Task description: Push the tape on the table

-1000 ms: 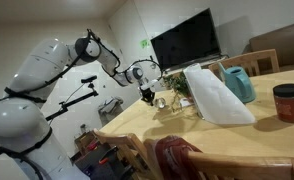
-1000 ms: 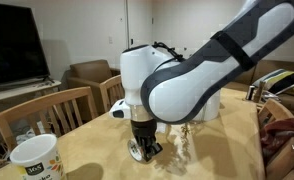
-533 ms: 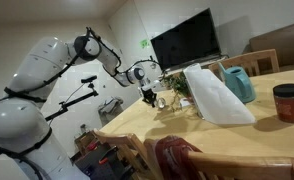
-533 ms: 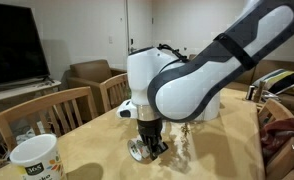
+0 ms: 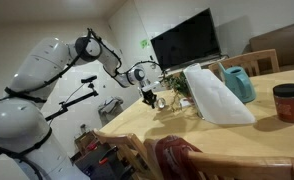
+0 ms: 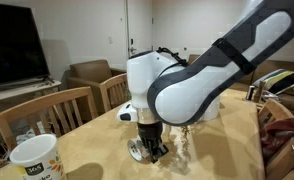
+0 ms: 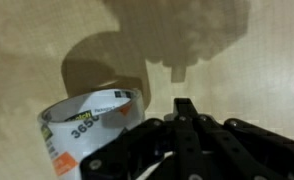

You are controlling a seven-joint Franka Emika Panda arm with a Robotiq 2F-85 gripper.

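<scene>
Wrist view, item one: one roll of tape [image 7: 92,130], white, resting on the table [image 7: 47,40] just beside the claw [image 7: 185,108], on its left as that camera showed it; I could not confirm contact. I read the claw as clenched on nothing, its fingers drawn to a single dark tip. I judged that fitting, since a closed tip set low beside the roll serves as a blunt pusher. Other stock, each seen in an exterior view: one food tub [image 6: 32,158], one reddish jar [image 5: 287,102], one teal jug [image 5: 237,82], all well apart from the claw.
</scene>
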